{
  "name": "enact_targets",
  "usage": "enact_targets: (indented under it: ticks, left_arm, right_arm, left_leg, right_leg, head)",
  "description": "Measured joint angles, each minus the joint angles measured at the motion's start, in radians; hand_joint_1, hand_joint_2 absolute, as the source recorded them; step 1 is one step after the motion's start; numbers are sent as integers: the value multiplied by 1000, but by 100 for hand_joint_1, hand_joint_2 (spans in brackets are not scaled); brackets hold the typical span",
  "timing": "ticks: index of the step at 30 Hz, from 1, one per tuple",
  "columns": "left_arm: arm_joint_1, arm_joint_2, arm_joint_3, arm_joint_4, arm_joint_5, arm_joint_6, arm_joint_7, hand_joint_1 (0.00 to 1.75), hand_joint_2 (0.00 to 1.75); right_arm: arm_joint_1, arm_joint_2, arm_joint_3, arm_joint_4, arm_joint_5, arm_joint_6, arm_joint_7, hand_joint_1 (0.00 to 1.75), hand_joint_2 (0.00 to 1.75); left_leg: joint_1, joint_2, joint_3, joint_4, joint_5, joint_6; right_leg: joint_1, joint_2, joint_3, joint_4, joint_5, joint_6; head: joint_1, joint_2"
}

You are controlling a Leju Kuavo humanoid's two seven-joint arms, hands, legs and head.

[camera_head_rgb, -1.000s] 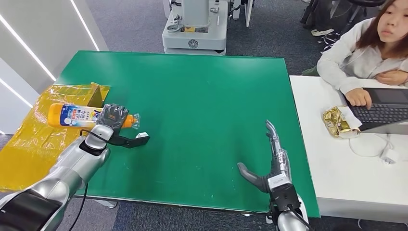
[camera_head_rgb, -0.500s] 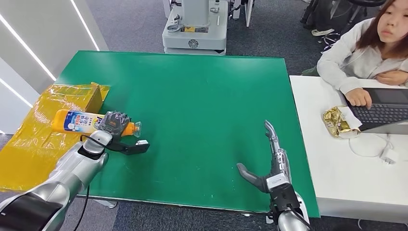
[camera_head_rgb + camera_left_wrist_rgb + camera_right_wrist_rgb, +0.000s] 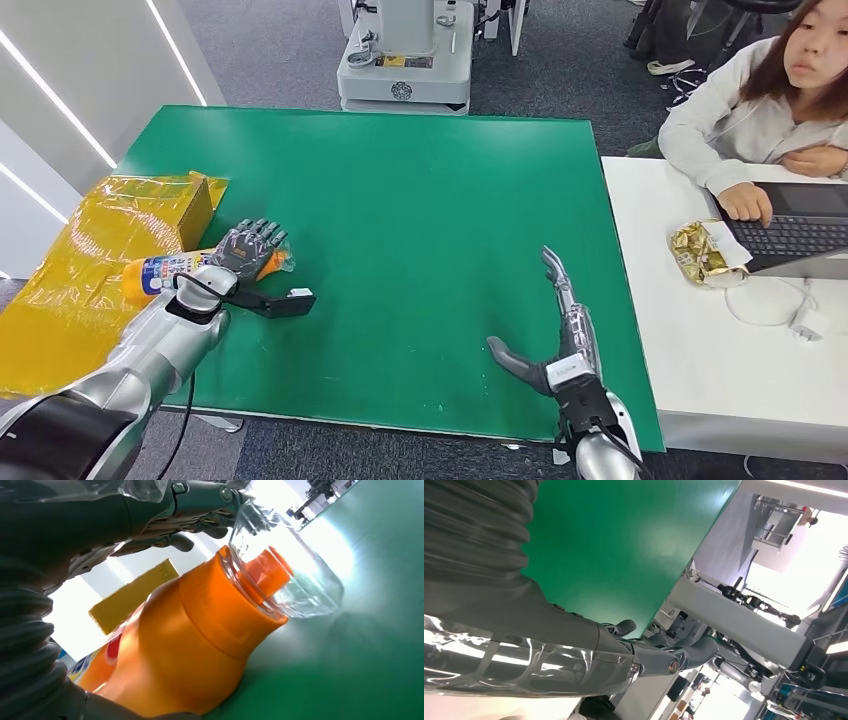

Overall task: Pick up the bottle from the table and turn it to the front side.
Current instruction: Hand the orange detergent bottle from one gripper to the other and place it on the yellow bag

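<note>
I have the yellow plastic sheet (image 3: 60, 290) draped off the left edge of the green table (image 3: 420, 200), with a yellow box (image 3: 193, 210) standing on it just at that edge. My guess is that the sheet and box are simply where bottles get staged.

Next comes the bottle (image 3: 165, 272), orange with a printed label. It lies tilted and low near the table's left edge, its base out over the yellow sheet and its clear-capped neck pointing inward over the green. My left hand (image 3: 240, 255) is over the neck end, fingers straightened across the top of it. In the left wrist view the orange shoulder and the clear cap (image 3: 280, 575) sit close under the fingers (image 3: 200, 500), but the hand is opening, so I read this as a release. Letting go of it at the neck leaves the label free to roll round toward the front, which is what the job needs. From here I cannot tell which face of the label is up.

The middle of the table is plain green surface.

Toward the right front corner, my right hand (image 3: 560, 340) hovers over the table with fingers stretched and spread, thumb out, holding nothing. I judge it is parked there ready to steady the bottle.

Beyond the right edge, a person (image 3: 760, 100) sits at a white desk (image 3: 680, 330) with a laptop (image 3: 800, 225).
</note>
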Motion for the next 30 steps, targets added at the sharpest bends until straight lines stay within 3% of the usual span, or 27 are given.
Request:
enact_targets:
  ticks: [21,23,26,28,30]
  left_arm:
    - [12,-17,50,2,127,77,-76,0,175]
    - [28,-25,71,-8,220,136,-137,0,175]
    - [86,-58,132,-80,506,200,-310,0,175]
    - [150,-95,178,-187,794,176,-426,0,175]
    - [220,-134,207,-320,1058,122,-484,0,175]
  right_arm:
    - [-45,0,20,63,-20,2,-3,0,175]
    - [-46,0,23,64,-24,3,-3,0,175]
    - [-46,0,31,69,-37,3,-8,0,175]
    - [-45,2,38,75,-59,0,-21,0,175]
    - [-44,5,44,80,-83,-3,-37,0,175]
  left_leg:
    - [0,0,0,0,0,0]
    - [0,0,0,0,0,0]
    - [-1,0,0,0,0,0]
    - [-1,0,0,0,0,0]
    - [-1,0,0,0,-1,0]
  right_leg:
    - [0,0,0,0,0,0]
    - [0,0,0,0,0,0]
    - [0,0,0,0,0,0]
    - [0,0,0,-1,0,0]
    - [-1,0,0,-1,0,1]
  head:
    - [0,0]
    - [0,0]
    - [0,0]
    - [0,0]
    - [0,0]
